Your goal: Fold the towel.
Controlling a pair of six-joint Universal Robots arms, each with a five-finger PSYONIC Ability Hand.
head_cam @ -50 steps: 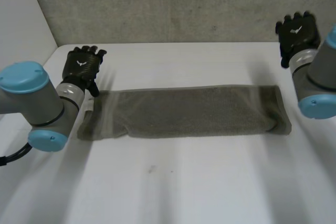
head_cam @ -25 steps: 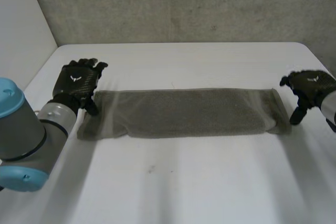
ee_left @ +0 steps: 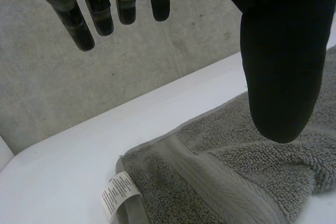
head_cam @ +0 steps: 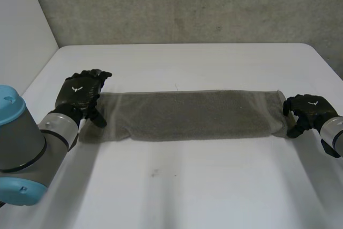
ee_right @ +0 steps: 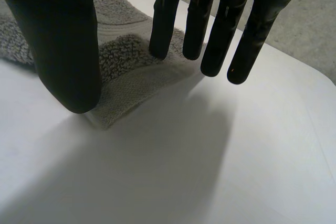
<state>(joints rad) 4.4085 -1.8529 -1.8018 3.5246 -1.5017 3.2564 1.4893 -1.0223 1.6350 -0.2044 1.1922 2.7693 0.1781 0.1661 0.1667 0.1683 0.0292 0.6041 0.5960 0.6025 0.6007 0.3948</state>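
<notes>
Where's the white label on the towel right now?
In the left wrist view the white label sticks out of the towel corner at its left end, under the left hand and its open fingers.

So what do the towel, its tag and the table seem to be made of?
The towel looks like grey terry cloth, probably cotton: looped pile with a flat woven band near its end. The tag is a thin white printed label, fabric or paper. The table has a smooth matte white top, possibly laminate.
</notes>
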